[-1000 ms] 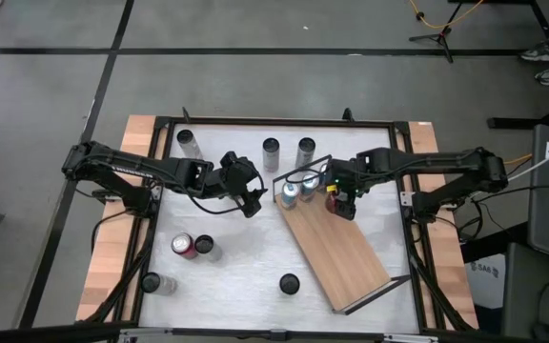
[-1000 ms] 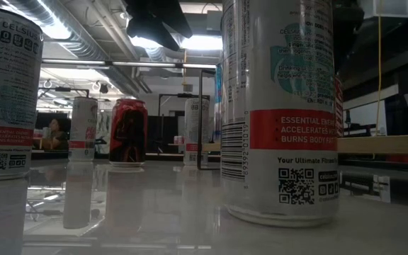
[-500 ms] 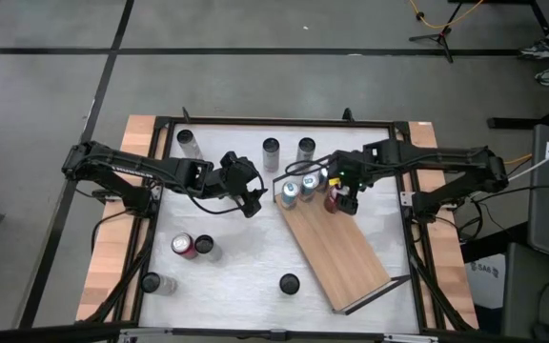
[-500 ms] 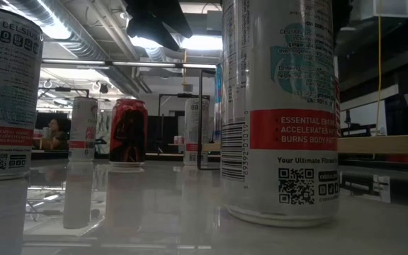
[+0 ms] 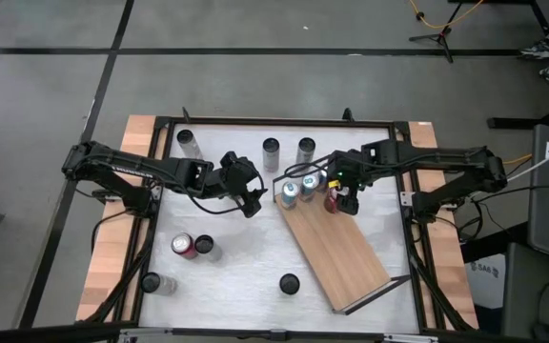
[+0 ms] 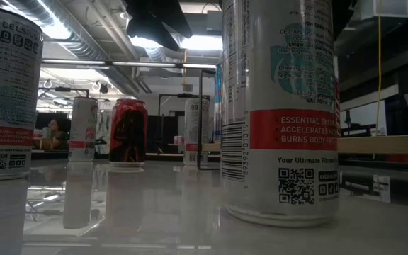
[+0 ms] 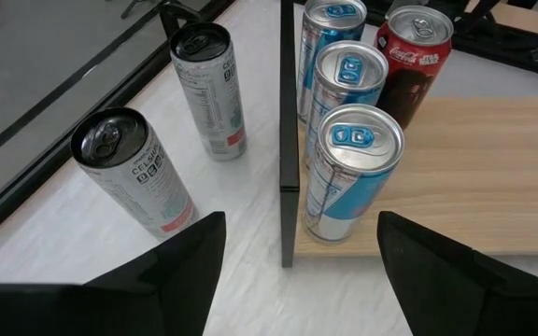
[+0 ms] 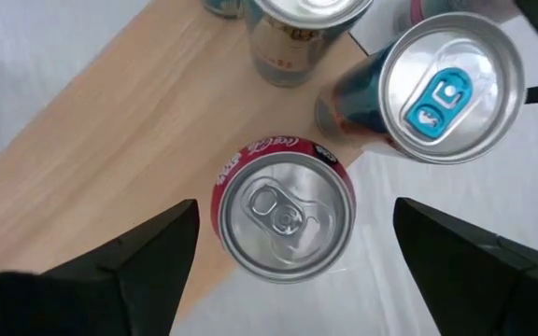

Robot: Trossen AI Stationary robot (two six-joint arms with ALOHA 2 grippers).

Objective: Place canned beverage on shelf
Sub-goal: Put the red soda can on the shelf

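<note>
The right hand [image 5: 344, 197] is hovering open over the red cola can [image 5: 333, 201] at the far end of the shelf [image 5: 336, 251], grasping nothing, in the high view. Three blue-and-silver cans [image 5: 290, 192] are standing beside the red one on the light-wood board, which is lying at an angle across the white tabletop [image 5: 236, 262]. The left hand [image 5: 253, 195] is waiting near the tabletop's middle, released and empty. Loose cans are standing about: three along the far edge, a red can [image 5: 183, 245] with a dark-topped one touching it, and two more near the front edge.

In the low view, a tall white can [image 6: 280, 106] is filling the foreground, reading "ESSENTIAL ENERGY", "ACCELERATES" and "BURNS BODY FAT" above a QR code. Another white can [image 6: 6, 92] is showing "CELSIUS".

The left wrist view is looking past open fingers [image 7: 171, 271] at three slim blue-and-silver cans [image 7: 348, 173] and a red Coca-Cola can [image 7: 413, 58] behind the shelf's black rail, with two "CELSIUS" cans [image 7: 134, 173] on the tabletop outside it.

The right wrist view is looking straight down on the cola can's lid [image 8: 284, 210] between spread fingers [image 8: 134, 271].

The red can appears placed and let go; the next move likely calls for lifting clear without tipping it, then fetching another can.
</note>
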